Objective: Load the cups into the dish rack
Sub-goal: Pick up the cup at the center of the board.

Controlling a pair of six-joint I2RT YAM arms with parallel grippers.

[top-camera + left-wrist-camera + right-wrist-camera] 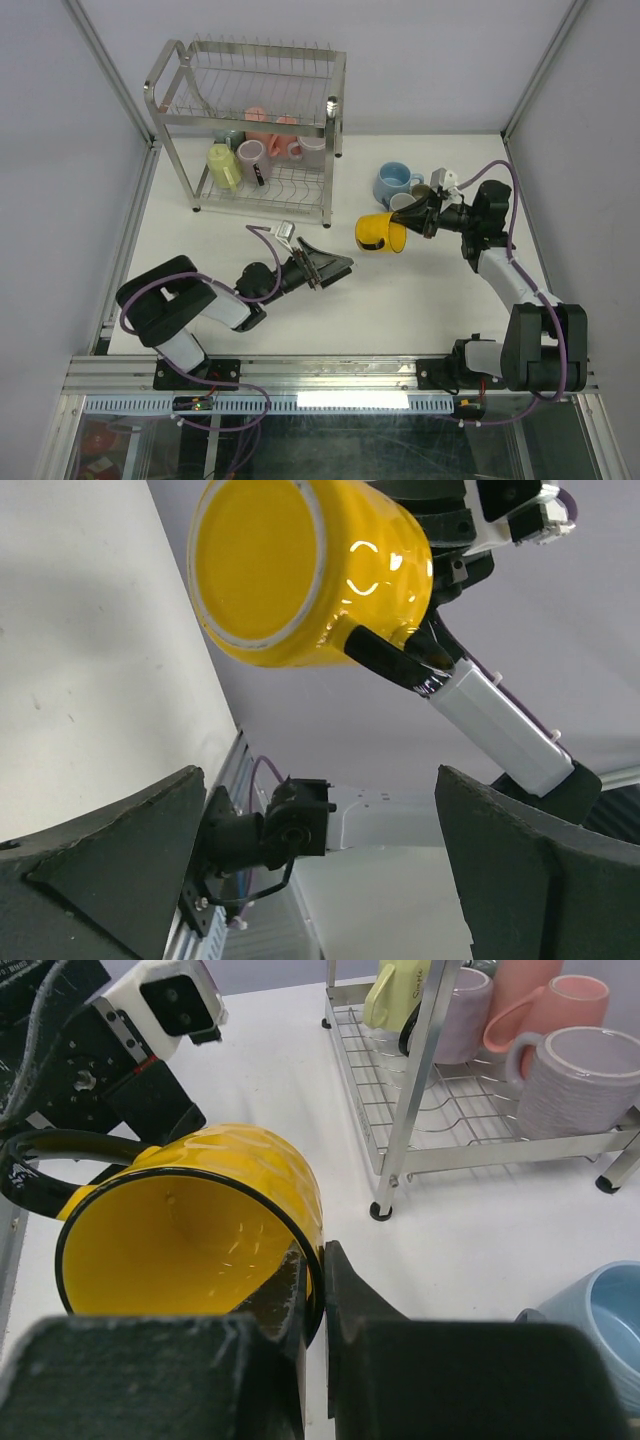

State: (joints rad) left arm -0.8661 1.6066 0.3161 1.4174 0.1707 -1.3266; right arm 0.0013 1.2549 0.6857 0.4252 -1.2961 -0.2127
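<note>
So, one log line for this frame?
right gripper: shut on yellow mug rim | left gripper: open, facing it | rack: several mugs on lower shelf | blue mug: on table

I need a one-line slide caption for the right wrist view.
Right gripper pinching the rim of a yellow mug, with the partly loaded dish rack behind it.
</note>
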